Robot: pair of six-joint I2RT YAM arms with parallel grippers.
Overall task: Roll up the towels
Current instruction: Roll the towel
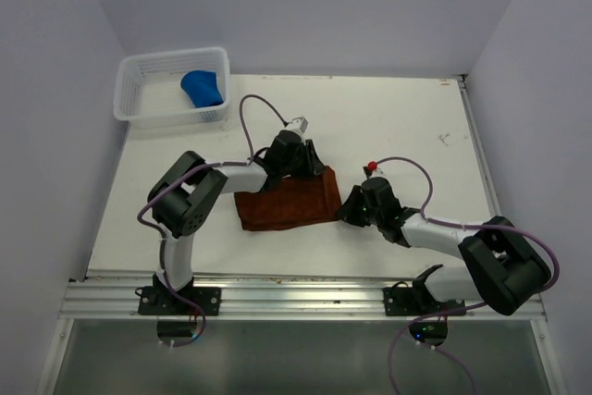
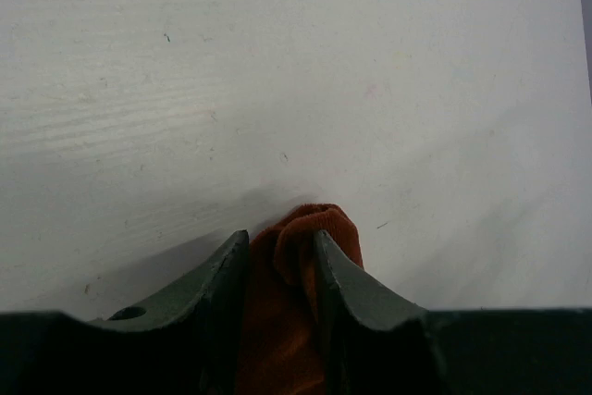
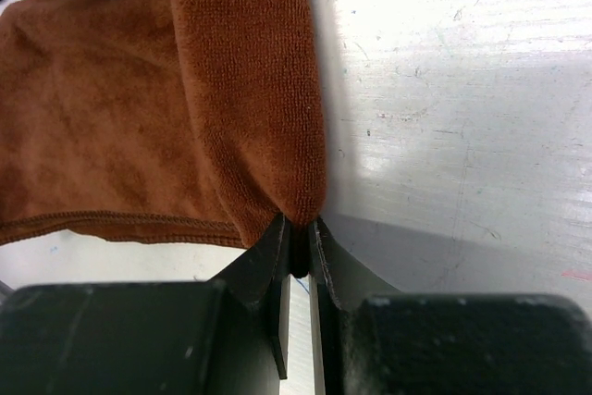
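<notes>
A brown towel (image 1: pixel 287 203) lies on the white table (image 1: pixel 398 127), its right end folded over into a thick roll edge. My left gripper (image 1: pixel 305 166) is opening at the towel's far right corner; in the left wrist view the bunched brown cloth (image 2: pixel 310 238) sits between the fingers (image 2: pixel 344 275). My right gripper (image 1: pixel 347 205) is shut on the towel's near right corner; in the right wrist view the rolled fold (image 3: pixel 250 90) ends pinched between the fingertips (image 3: pixel 277 247). A blue towel (image 1: pixel 203 88) lies in the white basket (image 1: pixel 139 67).
The white basket stands at the table's far left corner. White walls close in the table on three sides. An aluminium rail (image 1: pixel 296 295) runs along the near edge by the arm bases.
</notes>
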